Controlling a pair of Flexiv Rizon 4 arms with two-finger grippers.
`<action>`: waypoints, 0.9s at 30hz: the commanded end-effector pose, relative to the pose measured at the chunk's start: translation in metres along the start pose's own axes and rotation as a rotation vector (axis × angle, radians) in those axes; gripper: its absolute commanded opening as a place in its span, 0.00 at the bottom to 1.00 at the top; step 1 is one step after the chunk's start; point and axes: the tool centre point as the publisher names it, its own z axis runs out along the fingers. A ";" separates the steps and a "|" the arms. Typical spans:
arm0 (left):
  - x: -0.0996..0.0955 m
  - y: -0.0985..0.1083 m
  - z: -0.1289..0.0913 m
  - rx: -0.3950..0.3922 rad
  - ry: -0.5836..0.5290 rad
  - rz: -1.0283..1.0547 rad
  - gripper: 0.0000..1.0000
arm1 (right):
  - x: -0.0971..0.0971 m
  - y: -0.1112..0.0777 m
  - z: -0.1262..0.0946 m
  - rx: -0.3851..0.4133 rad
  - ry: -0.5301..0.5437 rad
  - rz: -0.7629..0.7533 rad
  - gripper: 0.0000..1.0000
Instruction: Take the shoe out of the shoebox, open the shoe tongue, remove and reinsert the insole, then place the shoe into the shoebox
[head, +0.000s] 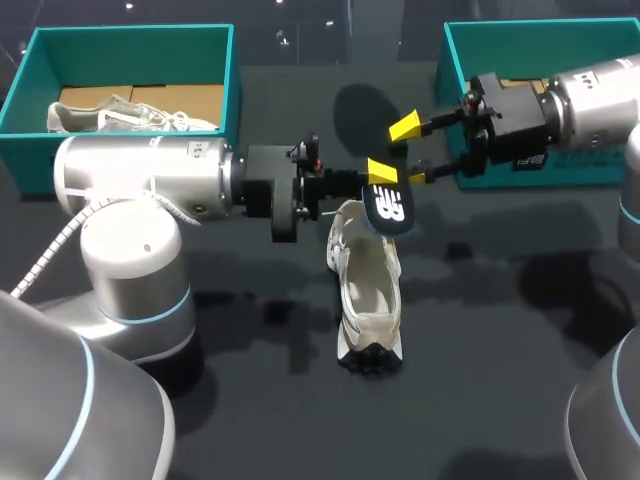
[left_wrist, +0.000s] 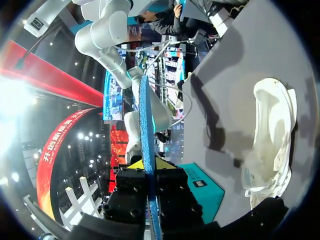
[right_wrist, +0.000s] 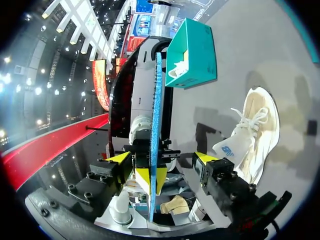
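Observation:
A dark blue insole (head: 391, 207) hangs in the air above a cream shoe (head: 368, 300) that lies on the dark table. My left gripper (head: 381, 172) is shut on the insole near its logo. In the left wrist view the insole (left_wrist: 144, 120) stands edge-on between the left gripper (left_wrist: 150, 165) tips, with the shoe (left_wrist: 274, 145) off to one side. My right gripper (head: 411, 152) comes in from the right. In the right wrist view it (right_wrist: 163, 159) is open around the insole (right_wrist: 156, 105), a gap on each side. The shoe (right_wrist: 257, 125) lies beyond.
A teal shoebox (head: 236, 95) at the back left holds a second pale shoe (head: 120, 117). Another teal shoebox (head: 450, 70) stands at the back right, behind my right arm. Bare dark table lies in front of the shoe.

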 end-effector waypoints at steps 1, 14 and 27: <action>0.001 0.000 0.007 -0.005 -0.002 0.007 0.00 | -0.001 -0.004 0.005 -0.015 0.011 -0.003 0.60; 0.007 -0.002 0.012 -0.015 0.004 0.026 0.00 | -0.003 -0.005 0.011 -0.043 0.048 -0.021 0.39; 0.011 -0.003 0.015 -0.013 0.010 0.037 0.00 | -0.005 -0.004 0.011 -0.049 0.059 -0.021 0.22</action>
